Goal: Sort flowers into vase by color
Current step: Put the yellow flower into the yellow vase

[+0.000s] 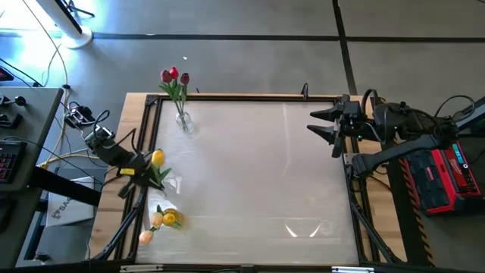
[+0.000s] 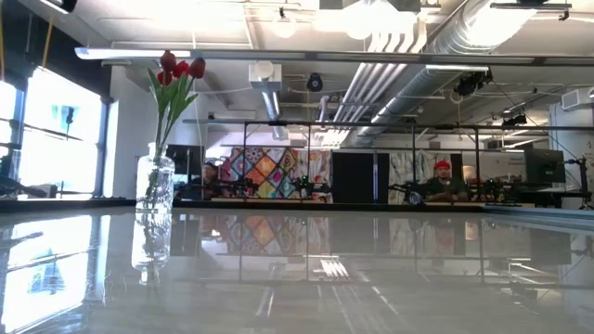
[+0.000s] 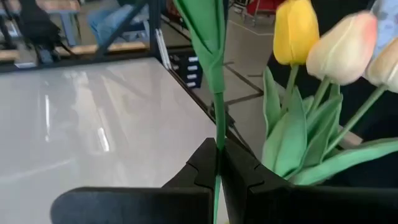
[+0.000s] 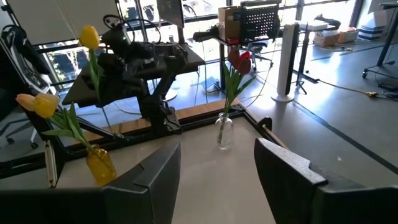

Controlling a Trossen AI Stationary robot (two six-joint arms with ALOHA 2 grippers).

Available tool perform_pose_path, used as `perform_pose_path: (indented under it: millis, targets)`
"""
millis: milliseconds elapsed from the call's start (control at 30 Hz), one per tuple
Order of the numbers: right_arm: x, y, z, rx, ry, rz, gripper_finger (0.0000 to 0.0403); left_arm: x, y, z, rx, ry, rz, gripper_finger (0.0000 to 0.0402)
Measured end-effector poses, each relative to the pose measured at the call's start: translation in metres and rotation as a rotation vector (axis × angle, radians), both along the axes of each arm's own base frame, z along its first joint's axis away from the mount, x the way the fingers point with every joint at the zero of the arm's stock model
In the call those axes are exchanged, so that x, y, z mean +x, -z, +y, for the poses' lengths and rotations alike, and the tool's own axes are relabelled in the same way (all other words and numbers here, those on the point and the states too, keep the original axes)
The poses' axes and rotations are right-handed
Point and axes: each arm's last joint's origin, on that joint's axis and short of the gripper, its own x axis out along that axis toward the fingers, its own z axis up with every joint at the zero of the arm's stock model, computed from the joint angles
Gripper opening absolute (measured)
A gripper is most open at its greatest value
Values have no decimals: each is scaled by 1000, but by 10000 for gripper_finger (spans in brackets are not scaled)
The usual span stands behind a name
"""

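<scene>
A clear glass vase (image 1: 184, 121) with red and maroon tulips (image 1: 174, 75) stands at the table's far left; the low view shows it upright (image 2: 155, 186). A yellow vase (image 4: 99, 165) near the left edge holds yellow and cream tulips (image 1: 165, 219). My left gripper (image 1: 144, 169) hovers at the left edge between the two vases, shut on a yellow tulip (image 1: 158, 158). My right gripper (image 1: 322, 130) waits open, raised at the table's far right. My left gripper pinches the yellow tulip's thin green stem (image 3: 218, 134) between its two fingers (image 3: 205, 163), which lie across it. The tulip stands about upright, its head (image 4: 89, 37) above the fingers, lifted clear of table and vases.
A black frame (image 1: 250, 97) borders the glossy white table top. Cables and equipment (image 1: 79, 115) lie beyond the left edge, a red device (image 1: 447, 171) beyond the right. The middle and right of the table top are bare.
</scene>
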Motion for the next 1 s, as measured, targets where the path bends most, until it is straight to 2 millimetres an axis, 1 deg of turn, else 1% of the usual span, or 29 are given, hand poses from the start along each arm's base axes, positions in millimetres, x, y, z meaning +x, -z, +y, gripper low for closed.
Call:
perform_pose_path:
  millis: [67,267,367,567,800,900,1000]
  targets:
    - [0,0,0,0,0,0,195,0,3,-4,-21,14,11,0]
    - [0,0,0,0,0,1,195,-5,-6,-13,-88,79,-63,0]
    - [0,0,0,0,0,1,195,-6,-9,-17,-93,97,-93,0]
    - [0,0,0,0,0,1,195,-7,-7,-22,-73,96,-83,0]
    - [0,0,0,0,0,1,195,-10,-10,-25,-86,121,-114,0]
    - [0,0,0,0,0,1,195,-10,-10,-26,-85,136,-118,0]
    - [0,0,0,0,0,1,195,-9,-2,-31,-107,153,-137,0]
